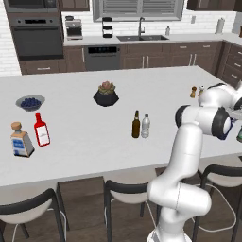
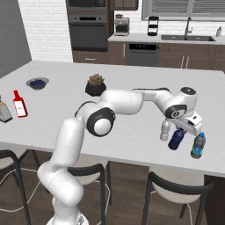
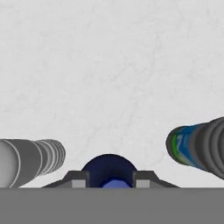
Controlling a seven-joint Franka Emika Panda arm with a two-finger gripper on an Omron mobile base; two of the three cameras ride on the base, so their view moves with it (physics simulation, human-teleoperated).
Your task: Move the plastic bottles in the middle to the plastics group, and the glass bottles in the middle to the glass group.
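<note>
**Claw clamped on the dark blue bottle at the plastics end of the bench**

The claw (image 3: pixel 107 180) stands narrow, its two fingers pressed against either side of the dark blue bottle (image 2: pixel 176 139), which hangs tilted beneath the hand just above the bench (image 2: pixel 132 83). The arm stretches far out to the robot's right, elbow low over the bench top, wrist bent down. Close on one side of the held bottle stands a grey ribbed bottle (image 2: pixel 165 130); on the other, a bottle with a blue label and blue cap (image 2: pixel 198 146), near the bench's front edge. Back in the middle, the brown long-necked bottle (image 1: pixel 136 125) and the clear water bottle (image 1: pixel 145 126) stand upright, just beside each other. Far left sit the red bottle (image 1: pixel 41 130) and the corked clear bottle (image 1: pixel 21 140), with broad bare bench between.
</note>
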